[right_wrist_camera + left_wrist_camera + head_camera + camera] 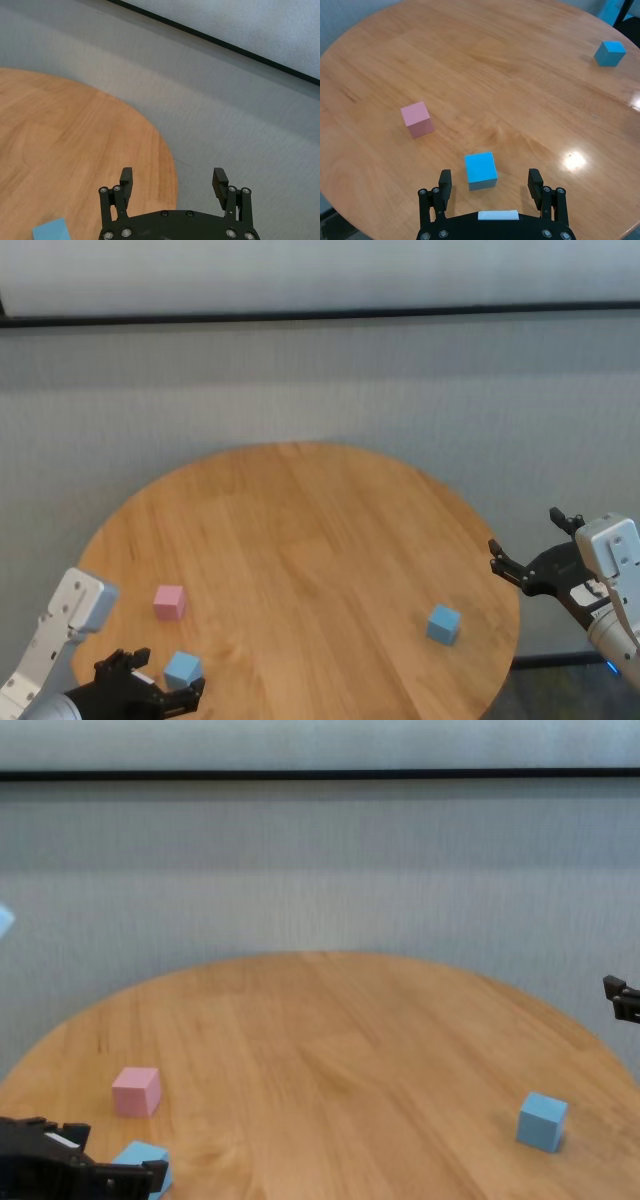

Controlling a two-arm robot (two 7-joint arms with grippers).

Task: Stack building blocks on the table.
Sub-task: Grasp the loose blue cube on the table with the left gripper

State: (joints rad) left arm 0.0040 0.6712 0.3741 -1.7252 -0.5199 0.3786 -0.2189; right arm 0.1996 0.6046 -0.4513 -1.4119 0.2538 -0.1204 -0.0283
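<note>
Three building blocks lie apart on the round wooden table [320, 520]. A pink block [169, 602] [417, 119] sits near the left edge. Just in front of it is a light blue block [183, 669] [480, 170]. My left gripper [165, 678] [490, 179] is low at that blue block and open, its fingertips [445, 178] either side of the block's near end without touching it. The other light blue block [444, 624] [542, 1121] lies near the right edge. My right gripper [527, 532] [173, 176] hovers open and empty past the table's right rim.
A grey wall with a dark horizontal strip [320, 315] stands behind the table. The table's round edge [170, 165] runs just under the right gripper. Bare wood spans the middle between the blocks.
</note>
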